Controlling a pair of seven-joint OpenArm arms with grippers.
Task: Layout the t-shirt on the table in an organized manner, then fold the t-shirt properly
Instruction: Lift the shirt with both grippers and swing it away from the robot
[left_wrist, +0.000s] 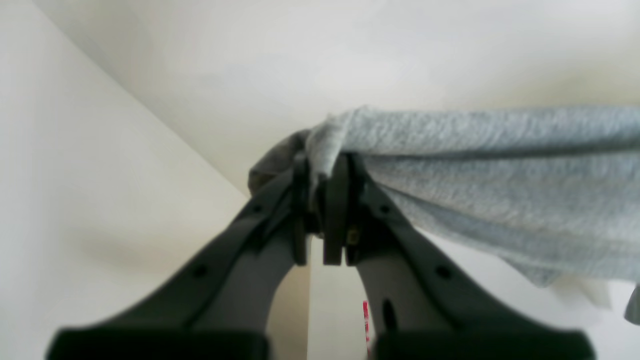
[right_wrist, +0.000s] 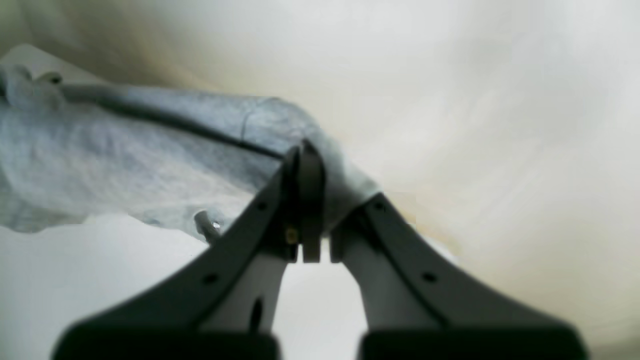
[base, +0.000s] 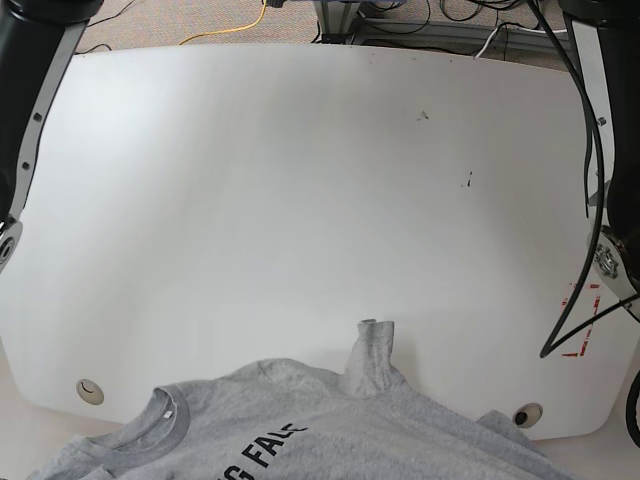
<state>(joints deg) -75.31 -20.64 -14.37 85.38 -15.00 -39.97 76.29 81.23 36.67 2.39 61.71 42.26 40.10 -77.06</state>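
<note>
Fabric is seen gathered above the near edge of the white counter (base: 300, 200), where the grey t-shirt (base: 330, 430) is held up in the air, its collar and dark lettering turned up and a sleeve-like fold standing up from the cloth. Little of the job can be counted as done: the garment has not been spread flat, most of the counter is left bare, and no fold has been made, so both the laying out and the folding are judged to remain. In the left wrist view the left claw (left_wrist: 322, 167) is shown clenched on a bunched edge of the t-shirt (left_wrist: 500, 170), the cloth being drawn off to one side in a taut band clear of the surface. In the right wrist view the right claw (right_wrist: 312, 155) is likewise shown clamped on a hem or corner of the t-shirt (right_wrist: 125, 150), though that picture is blurred and the exact part gripped cannot be made out. Neither claw is caught by the base view; only the upper links of the two arms are seen at its left and right margins, so both are judged to be reaching down and forward, below the frame, with the shirt held between them.
</note>
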